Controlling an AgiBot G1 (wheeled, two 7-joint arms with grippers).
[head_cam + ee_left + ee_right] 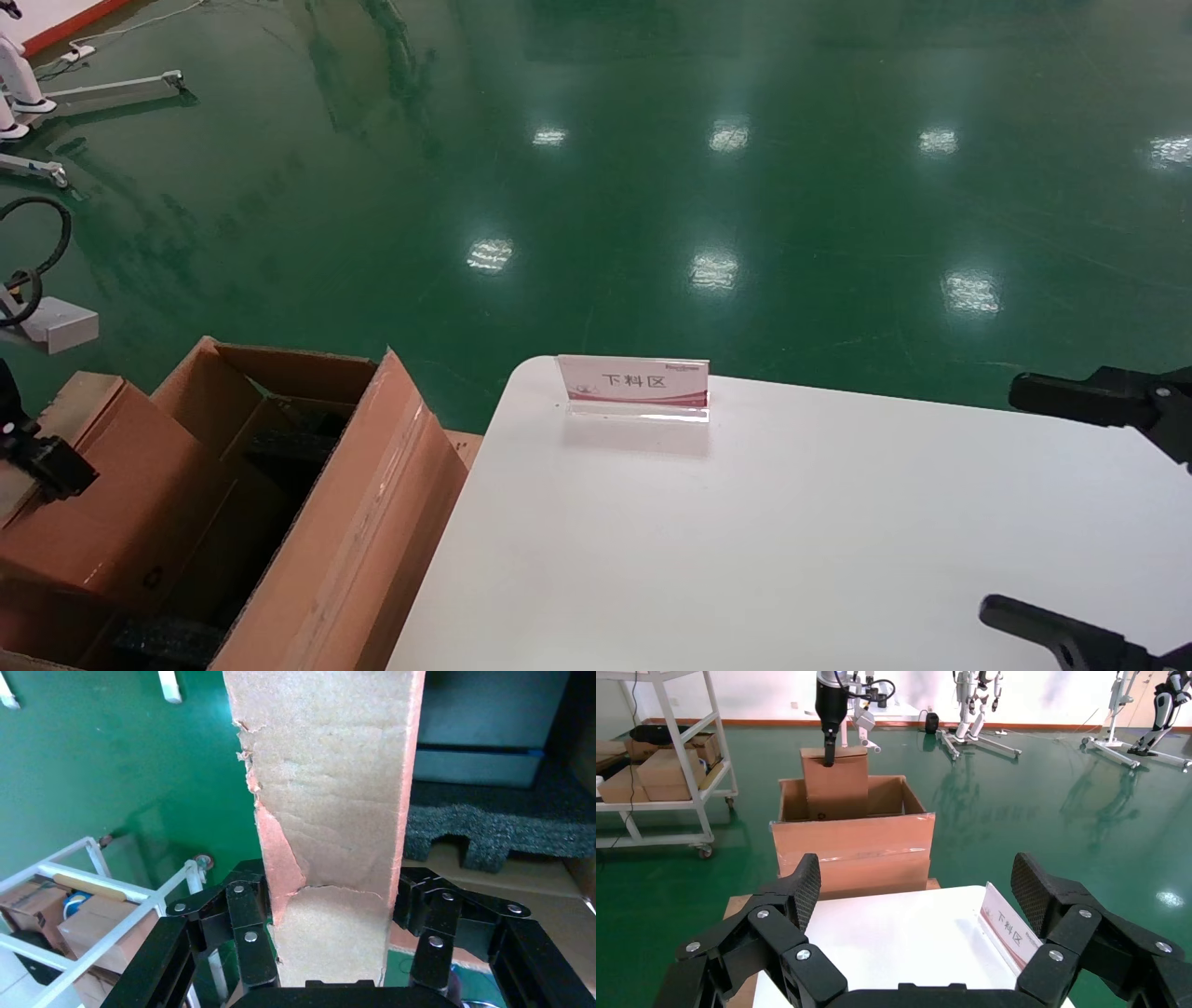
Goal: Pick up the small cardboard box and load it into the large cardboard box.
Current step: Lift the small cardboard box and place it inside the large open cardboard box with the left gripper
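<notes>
Found the left gripper [42,461] at the far left, above the carton, pinched onto the upper edge of the small cardboard box [102,485], pads pressed on two opposite faces. Saw that box hung upright, its lower part already inside the large cardboard box [852,839], close against the wall farthest from the table. Noted a ragged tear in the paper skin of the box's pale face [330,797], right between the pads; judged that loose layer likely to peel or slide under load and let the box slip or twist. Feared also a snag on the black foam blocks [492,825] below, or a scrape along the taped flap [363,522], enough to tilt the box and wedge it crooked if released too high. Moved on rightward to the white table [792,540], bare but for a small sign [633,382] near its far edge. Found the right gripper [1001,503] parked over the table's right side, fingers spread wide, holding nothing, well apart from the carton and unlikely to interfere.
</notes>
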